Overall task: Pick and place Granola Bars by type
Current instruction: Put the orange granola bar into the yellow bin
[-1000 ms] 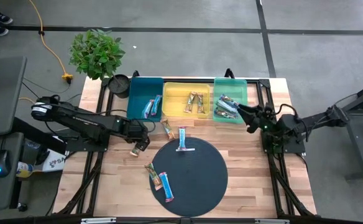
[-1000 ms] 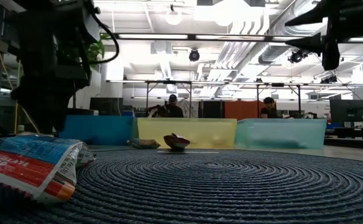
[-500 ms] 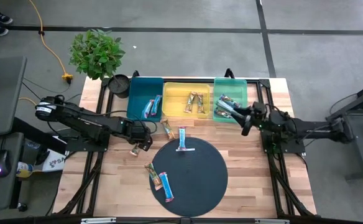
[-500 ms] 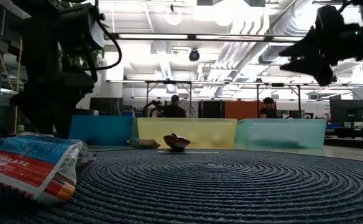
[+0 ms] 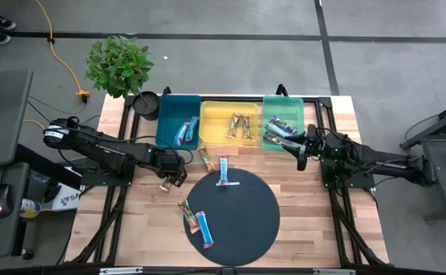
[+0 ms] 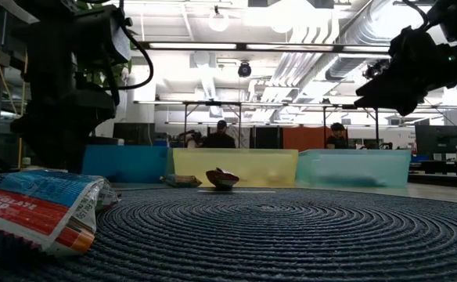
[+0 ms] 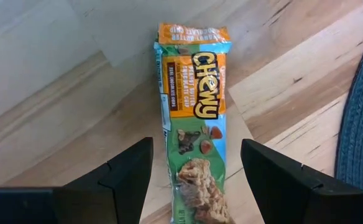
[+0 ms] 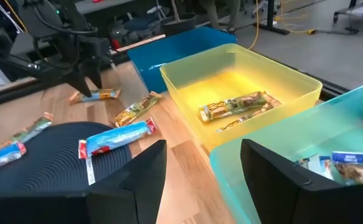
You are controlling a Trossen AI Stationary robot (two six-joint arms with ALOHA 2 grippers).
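Note:
My left gripper (image 5: 174, 176) (image 7: 197, 158) is open and points down over a green-and-orange wrapped granola bar (image 7: 197, 124) (image 5: 164, 185). The bar lies flat on the wood, left of the round mat. The fingers stand on either side of its near end with a gap on each side. My right gripper (image 5: 300, 158) (image 8: 203, 158) is open and empty, in the air by the near right corner of the green tray (image 5: 268, 144). On the mat lie a blue bar (image 5: 223, 170) and two more bars (image 5: 185, 209) (image 5: 205, 228). A tan bar (image 5: 206, 158) lies on the wood.
Three trays stand in a row along the far edge: teal (image 5: 168, 122), yellow (image 5: 215, 120) and green, each holding bars. The dark round woven mat (image 5: 242, 221) fills the table's near middle. A potted plant (image 5: 118, 67) stands off the far left corner.
My right arm has come down. Its gripper has tipped. It has stayed open. The bars have not moved.

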